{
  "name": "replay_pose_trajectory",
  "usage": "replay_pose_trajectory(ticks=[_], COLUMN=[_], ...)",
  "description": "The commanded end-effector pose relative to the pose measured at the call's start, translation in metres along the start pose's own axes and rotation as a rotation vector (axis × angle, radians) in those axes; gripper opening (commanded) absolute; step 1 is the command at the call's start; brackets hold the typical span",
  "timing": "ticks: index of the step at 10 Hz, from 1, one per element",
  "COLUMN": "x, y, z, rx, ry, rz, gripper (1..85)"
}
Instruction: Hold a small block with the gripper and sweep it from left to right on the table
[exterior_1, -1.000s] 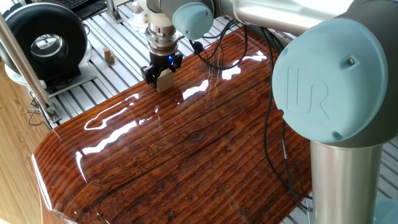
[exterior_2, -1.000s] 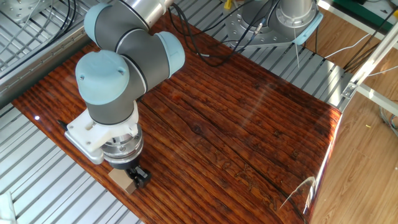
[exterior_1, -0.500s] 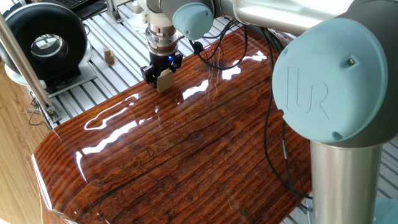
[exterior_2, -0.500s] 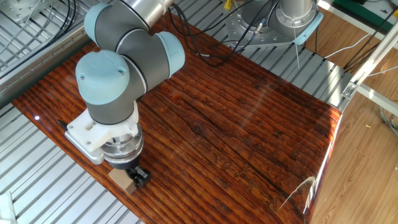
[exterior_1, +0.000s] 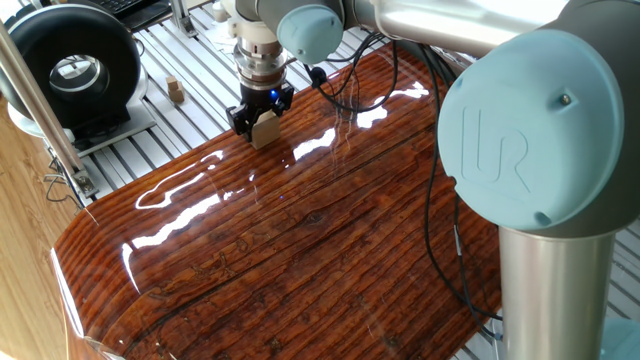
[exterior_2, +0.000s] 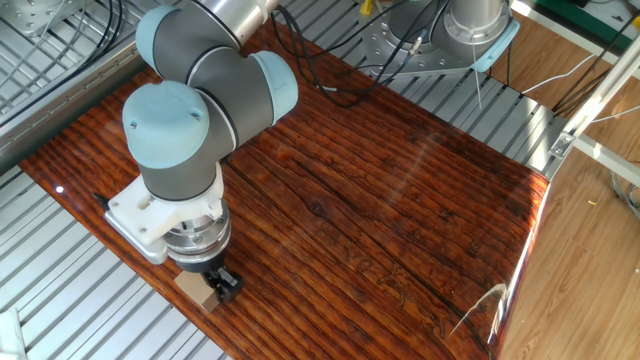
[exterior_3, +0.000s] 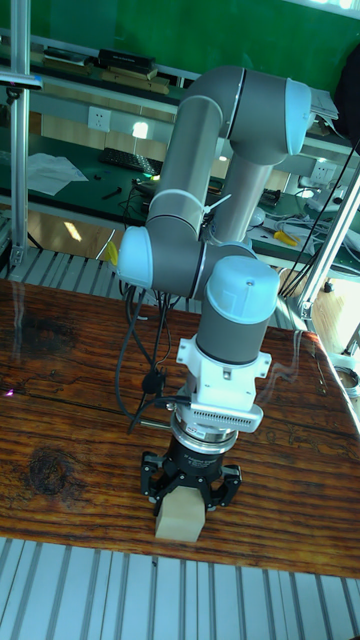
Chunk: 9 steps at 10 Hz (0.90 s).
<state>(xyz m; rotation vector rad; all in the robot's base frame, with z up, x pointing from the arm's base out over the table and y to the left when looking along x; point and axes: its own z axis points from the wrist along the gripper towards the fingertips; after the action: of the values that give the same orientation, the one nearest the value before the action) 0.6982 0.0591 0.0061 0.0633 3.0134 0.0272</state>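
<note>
The small block (exterior_1: 265, 130) is a light-tan wooden cube resting on the table (exterior_1: 300, 240) close to its edge. My black gripper (exterior_1: 262, 118) is shut on the block from above, its blue light showing. In the other fixed view the block (exterior_2: 198, 292) peeks out under the wrist, with the gripper (exterior_2: 212, 288) mostly hidden by the arm, near the table's (exterior_2: 380, 190) lower edge. The tall fixed view shows the gripper (exterior_3: 187, 500) clasping the block (exterior_3: 180, 519) at the table's (exterior_3: 70, 420) front edge.
Silver slatted aluminium (exterior_1: 190, 70) surrounds the board. A tiny darker wooden piece (exterior_1: 176, 91) lies on the slats beside a round black device (exterior_1: 75, 65). Black cables (exterior_1: 350, 85) trail over the board's far side. The arm's base column (exterior_1: 555, 290) stands at the right.
</note>
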Motion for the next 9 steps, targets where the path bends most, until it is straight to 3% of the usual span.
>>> replay_pose_trajectory(ticks=[1, 9], x=[-0.0004, 0.0], y=[0.0012, 0.0034], z=[-0.001, -0.0005], rx=[-0.01, -0.009], ry=[0.001, 0.001], rz=[0.011, 0.016], gripper=[1.0, 1.0])
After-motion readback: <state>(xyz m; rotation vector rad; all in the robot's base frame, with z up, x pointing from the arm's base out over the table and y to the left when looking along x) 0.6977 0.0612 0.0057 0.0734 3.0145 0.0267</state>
